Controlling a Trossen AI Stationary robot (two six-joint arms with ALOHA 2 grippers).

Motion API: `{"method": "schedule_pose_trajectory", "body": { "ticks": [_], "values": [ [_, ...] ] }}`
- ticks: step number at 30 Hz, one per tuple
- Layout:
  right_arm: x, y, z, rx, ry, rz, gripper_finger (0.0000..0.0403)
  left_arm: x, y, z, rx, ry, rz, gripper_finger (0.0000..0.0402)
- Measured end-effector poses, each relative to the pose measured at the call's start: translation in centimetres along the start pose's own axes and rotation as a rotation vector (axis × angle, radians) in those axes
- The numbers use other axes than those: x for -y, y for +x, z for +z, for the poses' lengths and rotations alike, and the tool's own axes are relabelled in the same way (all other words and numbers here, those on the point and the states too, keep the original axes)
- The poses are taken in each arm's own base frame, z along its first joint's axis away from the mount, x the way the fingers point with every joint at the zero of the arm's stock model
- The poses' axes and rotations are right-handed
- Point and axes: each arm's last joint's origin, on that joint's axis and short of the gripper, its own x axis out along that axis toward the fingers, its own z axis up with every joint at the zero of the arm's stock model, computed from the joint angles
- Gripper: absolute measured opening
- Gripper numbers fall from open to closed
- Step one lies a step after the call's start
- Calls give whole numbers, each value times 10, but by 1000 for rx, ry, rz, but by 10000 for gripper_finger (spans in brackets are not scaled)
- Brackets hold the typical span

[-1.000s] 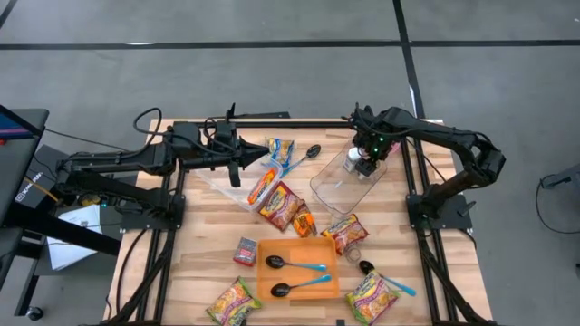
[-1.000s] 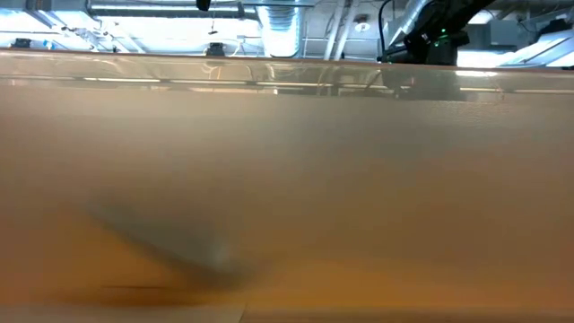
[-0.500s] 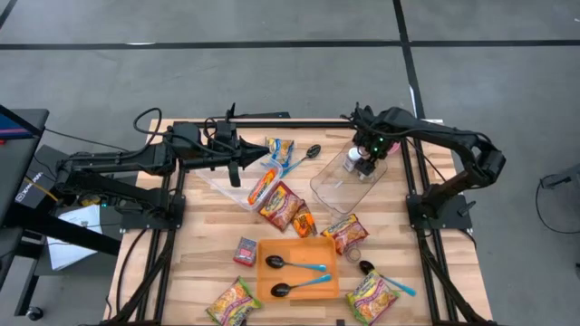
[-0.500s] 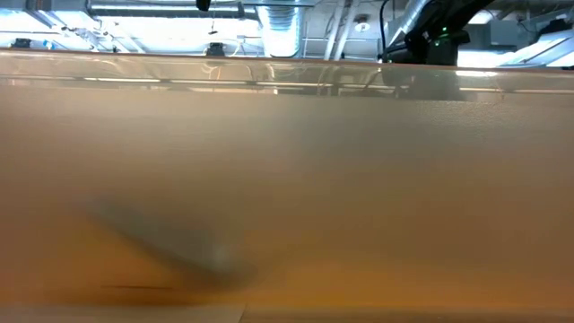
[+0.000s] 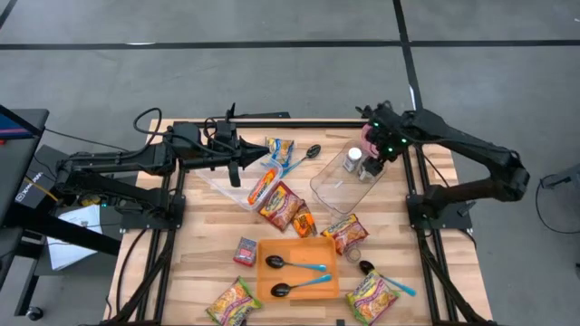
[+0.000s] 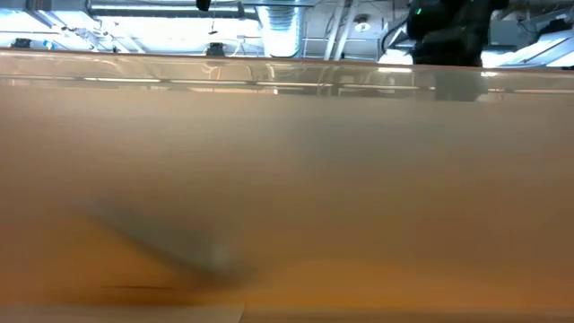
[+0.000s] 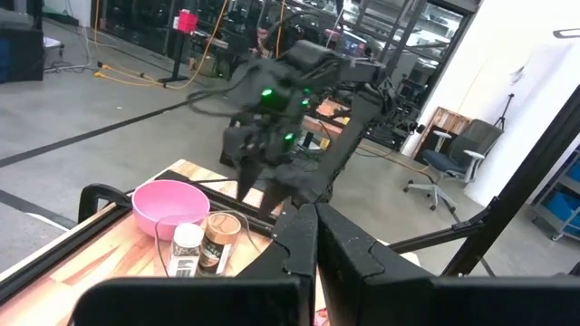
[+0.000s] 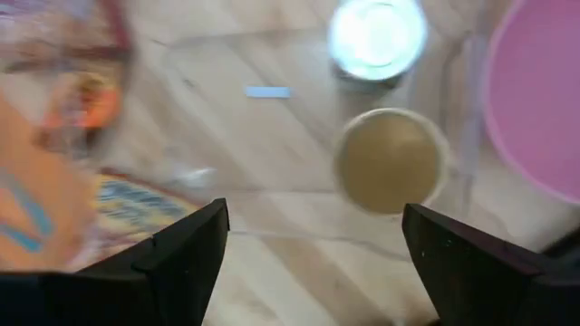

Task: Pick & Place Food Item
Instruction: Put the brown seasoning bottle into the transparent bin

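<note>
Spice jars, a white-capped one [image 5: 352,160] and a brown-lidded one [image 5: 370,167], stand side by side in the clear plastic container [image 5: 337,186] at the far right part of the desk [image 5: 204,244], next to the pink bowl [image 5: 367,136] by the far edge. Right gripper [image 5: 381,150] hovers above the jars, its fingers spread wide and holding nothing. Nearer than the clear container, the orange tray [image 5: 299,256] holds two spoons, with snack packets [image 5: 282,206] scattered around it and bare wood left of them. Left gripper [image 5: 237,172] waits left of the clear container, fingers closed and empty.
</note>
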Motion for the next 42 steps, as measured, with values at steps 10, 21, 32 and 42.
{"method": "schedule_pose_trajectory", "body": {
  "ticks": [10,21,32,42],
  "values": [
    [-23,-30,-32,85,52,157,322,0,0,0,0,0,0,3],
    [-30,-30,-36,76,48,163,323,0,0,0,0,-9,0,3],
    [-50,-29,-50,-32,49,234,323,0,0,0,0,-19,-1,3],
    [-113,-22,-98,-215,-52,286,323,0,0,0,0,-10,-1,3]
  ]
}}
